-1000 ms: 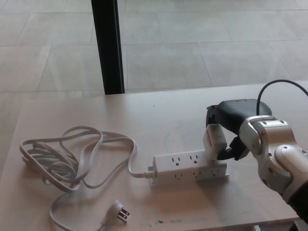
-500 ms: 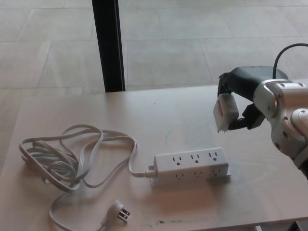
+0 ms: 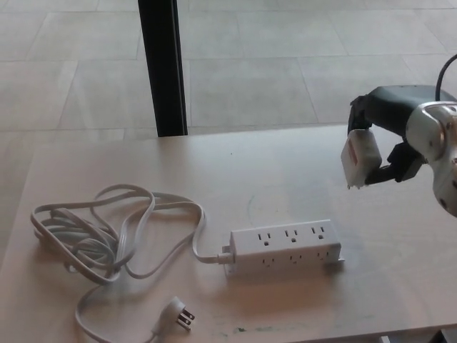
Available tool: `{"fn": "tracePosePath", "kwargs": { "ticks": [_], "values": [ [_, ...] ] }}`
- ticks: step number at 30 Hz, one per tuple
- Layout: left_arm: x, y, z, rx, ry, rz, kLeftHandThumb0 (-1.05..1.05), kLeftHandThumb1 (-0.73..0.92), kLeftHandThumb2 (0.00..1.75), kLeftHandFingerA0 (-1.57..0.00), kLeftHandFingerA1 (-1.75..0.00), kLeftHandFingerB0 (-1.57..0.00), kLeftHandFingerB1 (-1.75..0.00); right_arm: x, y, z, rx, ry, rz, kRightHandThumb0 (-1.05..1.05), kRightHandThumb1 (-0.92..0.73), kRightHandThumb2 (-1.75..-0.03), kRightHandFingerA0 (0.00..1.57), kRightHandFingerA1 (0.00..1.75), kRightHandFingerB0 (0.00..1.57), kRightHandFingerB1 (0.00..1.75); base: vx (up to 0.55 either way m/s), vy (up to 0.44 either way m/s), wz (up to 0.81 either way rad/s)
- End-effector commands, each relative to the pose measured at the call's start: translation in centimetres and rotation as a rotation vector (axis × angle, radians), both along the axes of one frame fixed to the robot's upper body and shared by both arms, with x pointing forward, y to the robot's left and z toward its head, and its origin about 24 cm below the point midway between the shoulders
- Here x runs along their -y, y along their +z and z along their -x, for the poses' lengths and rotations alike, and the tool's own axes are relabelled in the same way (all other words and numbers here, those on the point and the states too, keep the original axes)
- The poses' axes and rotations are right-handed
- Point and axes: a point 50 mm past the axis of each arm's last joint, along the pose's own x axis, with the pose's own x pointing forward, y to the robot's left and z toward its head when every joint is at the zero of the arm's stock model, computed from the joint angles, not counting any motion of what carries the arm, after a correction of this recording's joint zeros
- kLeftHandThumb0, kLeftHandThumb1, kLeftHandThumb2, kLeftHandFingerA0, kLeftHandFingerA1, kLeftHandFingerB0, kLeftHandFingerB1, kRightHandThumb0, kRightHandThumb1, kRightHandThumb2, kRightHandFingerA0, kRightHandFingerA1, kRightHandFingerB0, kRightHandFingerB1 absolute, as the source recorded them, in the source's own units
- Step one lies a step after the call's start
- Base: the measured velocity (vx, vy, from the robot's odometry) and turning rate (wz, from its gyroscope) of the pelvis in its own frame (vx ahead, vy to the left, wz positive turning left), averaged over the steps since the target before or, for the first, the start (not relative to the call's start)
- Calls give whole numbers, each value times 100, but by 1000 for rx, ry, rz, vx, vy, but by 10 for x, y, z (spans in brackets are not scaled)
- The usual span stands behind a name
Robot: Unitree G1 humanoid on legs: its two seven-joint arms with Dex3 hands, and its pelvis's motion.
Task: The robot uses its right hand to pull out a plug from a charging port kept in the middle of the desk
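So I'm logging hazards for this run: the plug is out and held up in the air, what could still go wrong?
The right hand pinches the white plug only at its edges, high above the desk; it might slip and drop. The power strip lies loose, and its cord is coiled nearby, so a low pass could snag it.

The right hand [image 3: 389,143] is cut off by the picture's right edge, so only part of its forearm shows; its fingers show mostly clear of the white plug [image 3: 360,158], whose prongs cannot be made out; a black cable [image 3: 447,70] above the hand runs out of view at the same edge. The desk [image 3: 285,179] is cropped at its right and near edges; where the white cord [image 3: 107,236] overlaps itself near the desk's left edge, the separate loops are hard to trace.
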Motion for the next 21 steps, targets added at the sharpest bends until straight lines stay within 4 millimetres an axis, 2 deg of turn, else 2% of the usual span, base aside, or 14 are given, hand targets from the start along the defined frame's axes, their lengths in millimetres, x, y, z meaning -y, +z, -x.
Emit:
{"fn": "tracePosePath", "kwargs": {
  "ticks": [1, 2, 3, 4, 5, 9, 10, 11, 12, 14, 17, 18, 20, 21],
  "values": [
    [-6, 6, 0, 18, 5, -26, -69, 72, 62, -78, -67, -61, -46, 25, -25, 7, -82, -60, 83, -38, -64, -77, 83, 164, 72, 77, 0, 0, 0],
    [-7, 7, 0, 21, -4, -30, -76, 59, 79, -76, -68, -56, -53, 34, -39, 10, -98, -90, 66, -39, -62, -75, 83, 155, 69, 69, 0, 0, 0],
    [-7, 7, 0, 21, -4, -30, -76, 59, 79, -76, -68, -56, -53, 35, -39, 10, -98, -90, 66, -39, -62, -75, 83, 155, 69, 69, 0, 0, 0],
    [-7, 7, -1, 19, 7, -30, -70, 73, 62, -81, -72, -59, -46, 40, -52, 14, -111, -115, 38, -43, -65, -70, 82, 149, 73, 64, 0, 0, 0],
    [-7, 7, -1, 18, 12, -29, -70, 73, 62, -80, -70, -60, -46, 43, -61, 16, -119, -121, 32, -44, -64, -68, 82, 151, 75, 72, 0, 0, 0],
    [-6, 7, -2, 22, -3, -29, -70, 73, 62, -76, -68, -62, -47, 43, -79, 20, -152, -147, 12, -41, -66, -68, 83, 153, 70, 58, 0, 0, 0],
    [-6, 7, -2, 23, 0, -25, -76, 60, 80, -73, -69, -57, -53, 43, -83, 21, -165, -154, -11, -39, -64, -69, 83, 158, 75, 60, 0, 0, 0],
    [-7, 7, -2, 20, -1, -24, -76, 60, 80, -73, -69, -57, -53, 43, -86, 21, -171, -156, -30, -39, -64, -69, 83, 158, 75, 60, 0, 0, 0],
    [-7, 8, -1, 25, -11, -26, -70, 73, 62, -75, -65, -63, -48, 41, -91, 23, -174, -148, -46, -39, -64, -69, 80, 152, 74, 60, 0, 0, 0],
    [-7, 8, -2, 12, -11, -27, -71, 74, 62, -75, -65, -62, -46, 40, -96, 24, -166, -146, -73, -39, -63, -65, 76, 141, 78, 60, 0, 0, 0],
    [-7, 8, -2, 24, -15, -23, -69, 74, 63, -77, -75, -61, -47, 38, -101, 25, -152, -139, -119, -38, -60, -62, 80, 143, 86, 77, 0, 0, 0],
    [-7, 8, -2, 21, -14, -26, -70, 74, 62, -80, -77, -64, -48, 38, -101, 25, -145, -134, -122, -38, -65, -71, 77, 155, 90, 77, 0, 0, 0],
    [-7, 8, -1, 24, -13, -26, -69, 73, 62, -80, -74, -64, -48, 36, -101, 25, -118, -119, -113, -39, -64, -66, 77, 159, 61, 54, 0, 0, 0],
    [-6, 8, -1, 26, -9, -26, -69, 73, 62, -80, -74, -64, -48, 36, -101, 24, -111, -117, -113, -39, -64, -66, 77, 159, 61, 54, 0, 0, 0]
  ]
}}
